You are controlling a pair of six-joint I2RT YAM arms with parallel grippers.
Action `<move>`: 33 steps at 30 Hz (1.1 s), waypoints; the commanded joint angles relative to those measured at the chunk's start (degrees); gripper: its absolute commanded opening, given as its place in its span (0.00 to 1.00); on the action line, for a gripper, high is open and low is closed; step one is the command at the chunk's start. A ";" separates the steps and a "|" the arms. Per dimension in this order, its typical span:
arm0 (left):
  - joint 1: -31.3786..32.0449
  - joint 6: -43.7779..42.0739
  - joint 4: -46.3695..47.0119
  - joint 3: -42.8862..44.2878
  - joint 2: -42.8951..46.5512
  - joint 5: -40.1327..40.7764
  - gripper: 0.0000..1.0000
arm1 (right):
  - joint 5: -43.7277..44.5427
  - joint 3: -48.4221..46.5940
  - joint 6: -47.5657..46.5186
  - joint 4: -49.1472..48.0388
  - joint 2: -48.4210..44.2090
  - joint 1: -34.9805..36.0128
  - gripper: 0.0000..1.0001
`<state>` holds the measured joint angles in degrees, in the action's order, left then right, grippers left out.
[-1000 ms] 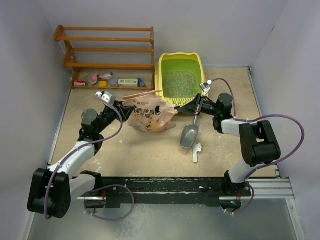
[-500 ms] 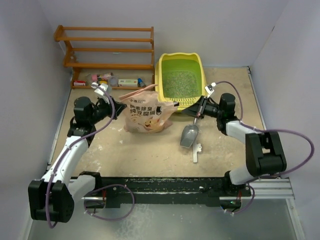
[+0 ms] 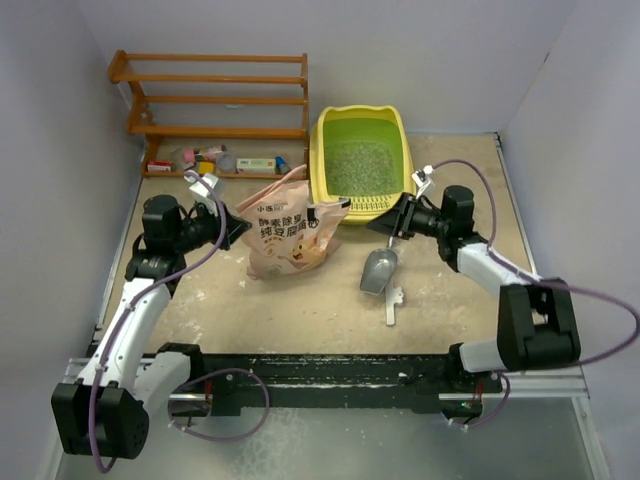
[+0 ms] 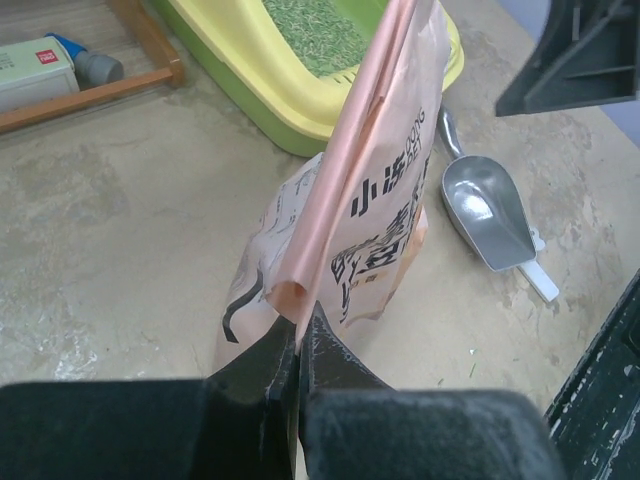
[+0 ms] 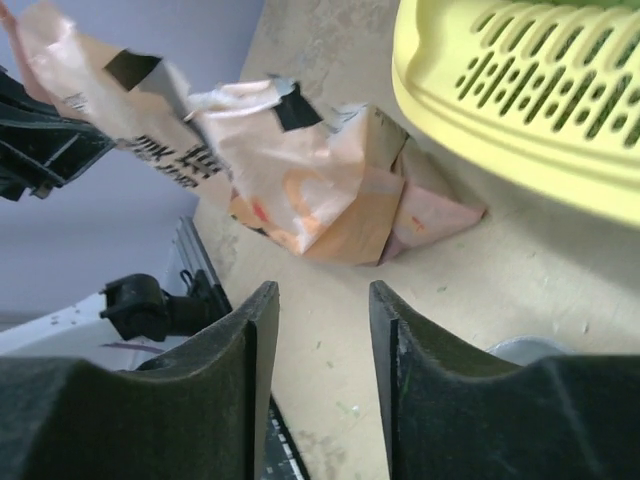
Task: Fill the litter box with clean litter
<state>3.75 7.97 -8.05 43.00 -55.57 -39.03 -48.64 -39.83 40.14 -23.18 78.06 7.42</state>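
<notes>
Two grippers, one loaded. The left gripper (image 4: pixel 298 338) is pinched tight on the pink top strip of the bag (image 4: pixel 385 220). The bag stands upright on the table, held up by that pinch. The right gripper (image 5: pixel 320 300) has its jaws parted with nothing between them, well above the table and facing the bag's upper right corner. The scoop (image 3: pixel 378 270) lies flat below it, untouched.

Beyond is the litter box (image 3: pixel 318 150), its slotted lip just beside the bag; I cannot tell if they touch. Litter (image 3: pixel 360 165) covers part of the green basin.

Judgement: the step in hand is getting a second hold so the bag can be tipped.
- Right jaws best take the upper right corner.
- Left steers the mouth past the slotted lip before any tilt, or granules land on the table.
- The film is thin and crinkled, so bite deep.
- Pour slowly, since the load shifts as it empties.
</notes>
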 commanded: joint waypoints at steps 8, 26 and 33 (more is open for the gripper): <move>-0.22 2.66 4.99 -3.36 2.95 -2.68 0.00 | -11.94 -8.40 7.69 -38.80 20.27 3.14 0.54; -0.23 3.19 7.16 -4.23 2.76 -4.12 0.00 | -17.08 -15.02 10.36 -49.82 31.42 7.50 0.55; -0.23 4.95 9.13 -4.46 2.39 -3.96 0.24 | -16.98 -14.94 17.99 -61.21 35.16 8.93 0.35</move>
<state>3.75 10.74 -2.50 38.65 -53.25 -41.36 -64.31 -53.41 52.49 -72.69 111.90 15.44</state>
